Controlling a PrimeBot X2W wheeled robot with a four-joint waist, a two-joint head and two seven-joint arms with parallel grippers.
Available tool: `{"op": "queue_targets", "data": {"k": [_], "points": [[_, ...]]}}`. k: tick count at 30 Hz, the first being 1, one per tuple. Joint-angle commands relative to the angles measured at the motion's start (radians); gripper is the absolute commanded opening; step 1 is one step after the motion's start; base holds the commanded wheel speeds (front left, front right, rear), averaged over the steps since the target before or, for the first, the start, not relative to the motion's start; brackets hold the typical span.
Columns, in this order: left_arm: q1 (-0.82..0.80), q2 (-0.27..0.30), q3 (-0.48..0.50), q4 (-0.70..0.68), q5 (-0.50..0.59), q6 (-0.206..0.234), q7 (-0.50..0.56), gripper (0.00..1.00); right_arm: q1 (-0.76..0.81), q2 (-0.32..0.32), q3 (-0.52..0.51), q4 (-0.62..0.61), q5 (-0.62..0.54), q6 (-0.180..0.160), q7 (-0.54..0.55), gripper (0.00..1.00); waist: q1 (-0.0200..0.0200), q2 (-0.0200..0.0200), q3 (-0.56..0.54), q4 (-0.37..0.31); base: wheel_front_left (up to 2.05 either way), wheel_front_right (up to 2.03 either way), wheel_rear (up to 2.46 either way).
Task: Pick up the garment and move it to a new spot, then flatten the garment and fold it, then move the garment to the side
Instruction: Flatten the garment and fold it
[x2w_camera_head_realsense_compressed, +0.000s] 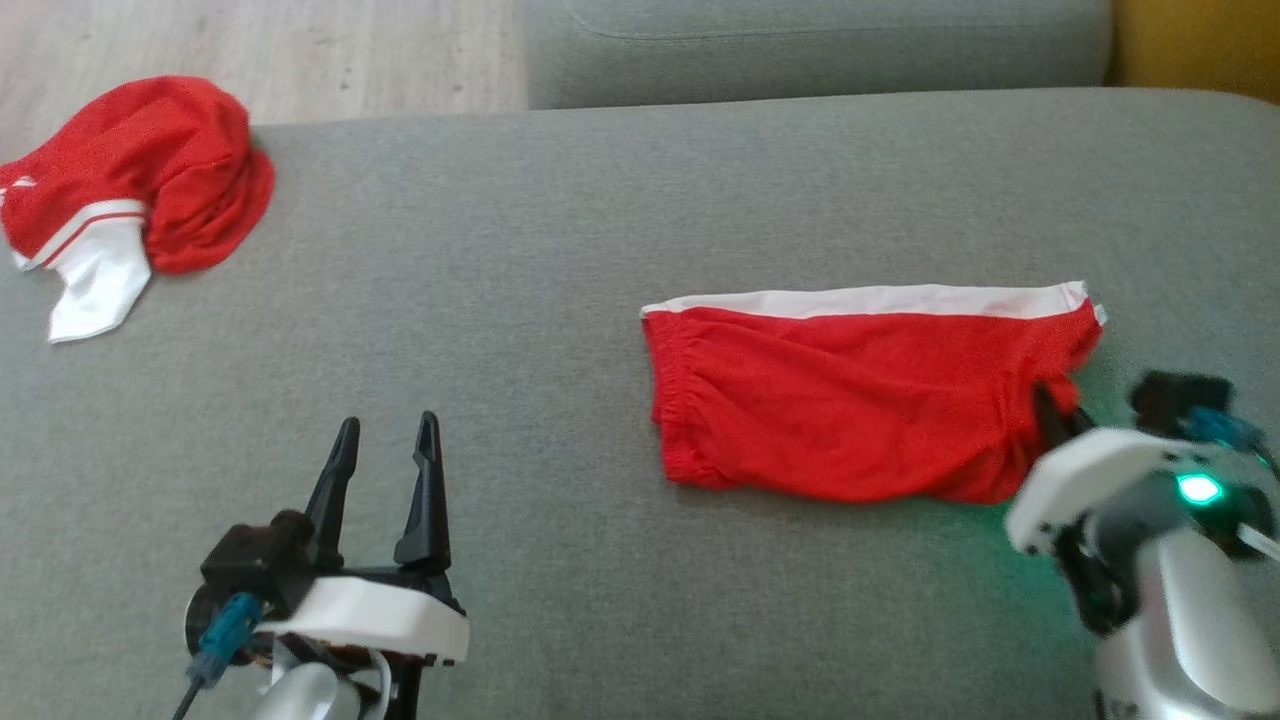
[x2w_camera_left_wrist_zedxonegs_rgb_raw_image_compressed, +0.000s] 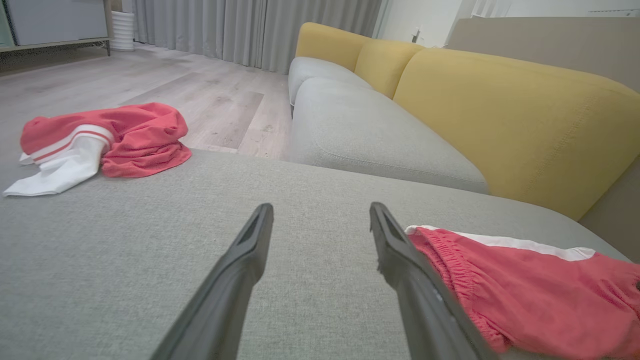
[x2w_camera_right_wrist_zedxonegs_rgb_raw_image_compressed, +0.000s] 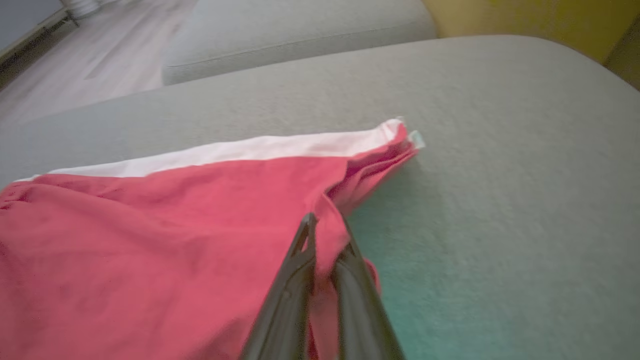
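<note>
In the head view, the garment (x2w_camera_head_realsense_compressed: 860, 400), red shorts with a white band, lies flat and already folded on the right half of the grey sofa seat (x2w_camera_head_realsense_compressed: 560, 250). Its long axis runs left to right across the view. The gathered waistband points left and the white band runs along the far edge. The right gripper (x2w_camera_head_realsense_compressed: 1055, 415) meets its near right corner. The left gripper (x2w_camera_head_realsense_compressed: 388, 422) hovers over bare cushion at the lower left, well apart from the cloth, with its fingers spread. A second, crumpled red-and-white garment (x2w_camera_head_realsense_compressed: 130, 190) sits at the far left edge of the seat.

In the left wrist view, the left gripper's fingers stand wide apart with nothing between them. The waistband end of the garment lies just beside the right-hand finger. Yellow back cushions (x2w_camera_left_wrist_zedxonegs_rgb_raw_image_compressed: 500, 115) rise behind the seat.

In the right wrist view, the right gripper's fingers are pressed close together on a pinch of red cloth at the garment's end, which lifts slightly there.

Flattening looks done but folding does not, so the step in hand is probably folding the garment over again. That calls for a low, steady lift from this one corner. A sharp pull with one gripper could open the fold, so the idle left gripper may need to take the waistband end.
</note>
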Motion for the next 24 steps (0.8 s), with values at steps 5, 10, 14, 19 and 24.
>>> {"op": "queue_targets", "data": {"k": [5, 10, 14, 19, 24], "points": [[-0.016, 0.016, 0.030, -0.029, 0.003, 0.005, -0.008, 1.00, -0.125, -0.003, 0.183, -0.069, 0.048, -0.001, 0.002, 0.00, 0.0000, -0.0001, -0.012, 0.043, 0.00, 0.00, 0.00], [-0.017, 0.009, 0.027, -0.026, -0.001, 0.003, -0.013, 1.00, -0.180, -0.003, 0.362, -0.077, 0.103, -0.001, 0.015, 0.00, 0.0000, -0.0001, -0.007, 0.080, 0.00, 0.00, 0.00], [-0.022, 0.005, 0.028, -0.021, -0.004, 0.000, -0.018, 1.00, -0.198, -0.003, 0.518, -0.055, 0.142, -0.001, 0.031, 0.00, 0.0000, -0.0001, 0.002, 0.109, 0.00, 0.00, 0.00], [-0.025, 0.003, 0.032, -0.014, -0.007, -0.003, -0.025, 1.00, -0.182, -0.003, 0.611, -0.014, 0.155, -0.001, 0.047, 0.00, 0.0000, -0.0001, 0.009, 0.123, 0.00, 0.00, 0.00], [-0.025, 0.005, 0.039, -0.011, -0.010, -0.002, -0.032, 1.00, -0.180, -0.003, 0.625, 0.012, 0.148, -0.001, 0.033, 0.00, 0.0000, -0.0001, 0.014, 0.118, 0.00, 0.00, 0.00]]}}
